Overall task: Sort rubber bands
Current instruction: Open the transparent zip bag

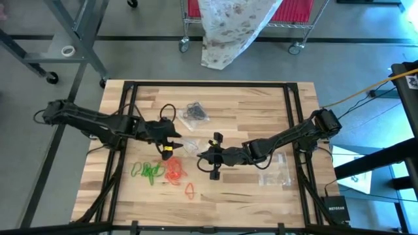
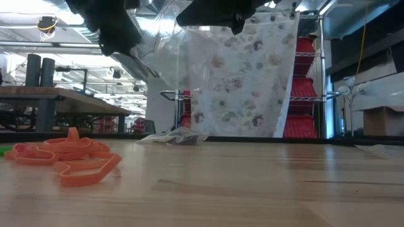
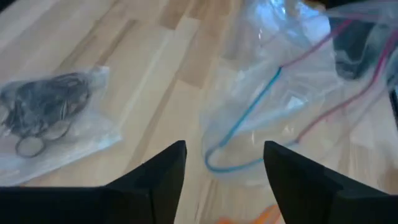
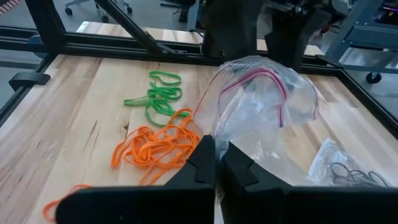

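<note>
White "NETGEAR" lettering, on small black box (image 1: 334, 209) beside table

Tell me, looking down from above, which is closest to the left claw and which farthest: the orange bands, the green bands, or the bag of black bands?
From the left gripper:
1. Orange bands, just below it, toward the table's front.
2. Bag of black bands, toward the back edge; nearly as near.
3. Green bands, front and to its left, farthest.

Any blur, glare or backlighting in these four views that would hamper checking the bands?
Left wrist view: soft all over, clear bag hazy. Low view: backlit, arms are silhouettes, only the orange bands near the lens read well. High view: even light, green bands small. Right wrist view: sharp, little glare.
</note>
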Available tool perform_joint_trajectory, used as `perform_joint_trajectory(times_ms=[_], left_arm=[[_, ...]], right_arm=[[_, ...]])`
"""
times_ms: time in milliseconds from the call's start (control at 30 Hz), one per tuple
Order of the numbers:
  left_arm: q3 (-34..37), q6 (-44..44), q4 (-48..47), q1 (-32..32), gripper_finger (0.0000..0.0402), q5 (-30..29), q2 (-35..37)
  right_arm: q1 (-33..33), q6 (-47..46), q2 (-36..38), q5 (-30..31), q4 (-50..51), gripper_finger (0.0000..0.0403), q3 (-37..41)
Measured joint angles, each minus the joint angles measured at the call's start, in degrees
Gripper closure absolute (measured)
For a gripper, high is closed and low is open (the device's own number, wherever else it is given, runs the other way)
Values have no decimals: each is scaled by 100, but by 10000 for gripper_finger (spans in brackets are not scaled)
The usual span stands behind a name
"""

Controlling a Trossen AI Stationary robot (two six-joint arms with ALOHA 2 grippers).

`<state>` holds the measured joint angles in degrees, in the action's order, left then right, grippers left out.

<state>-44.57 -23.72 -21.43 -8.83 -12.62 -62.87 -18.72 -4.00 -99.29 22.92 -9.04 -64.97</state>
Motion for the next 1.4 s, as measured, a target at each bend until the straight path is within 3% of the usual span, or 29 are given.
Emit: perform_joint_trajectory(times_ms=[167,300,533,633,800,1100,1400], left_arm=[[339,41,743,188,188,10,-52],[531,341,1683,202,196,464,-309],[577,660,2591,206,214,631,-760],[574,668,2722,204,258,636,-796],[572,899,2542,208,377,623,-796],[554,447,1790,191,401,-1627,-759],[353,952,1486,-143,401,-1854,-527]], right_arm=[[0,1,0,-2,-20,403,0],[0,67,0,-48,-39,403,0],[-2,147,0,-107,-40,403,0],[-1,147,0,-107,-37,403,0],[0,148,0,-105,-52,403,0],[63,-452,-5,117,-100,403,0],[269,-1818,-37,148,61,399,-1]])
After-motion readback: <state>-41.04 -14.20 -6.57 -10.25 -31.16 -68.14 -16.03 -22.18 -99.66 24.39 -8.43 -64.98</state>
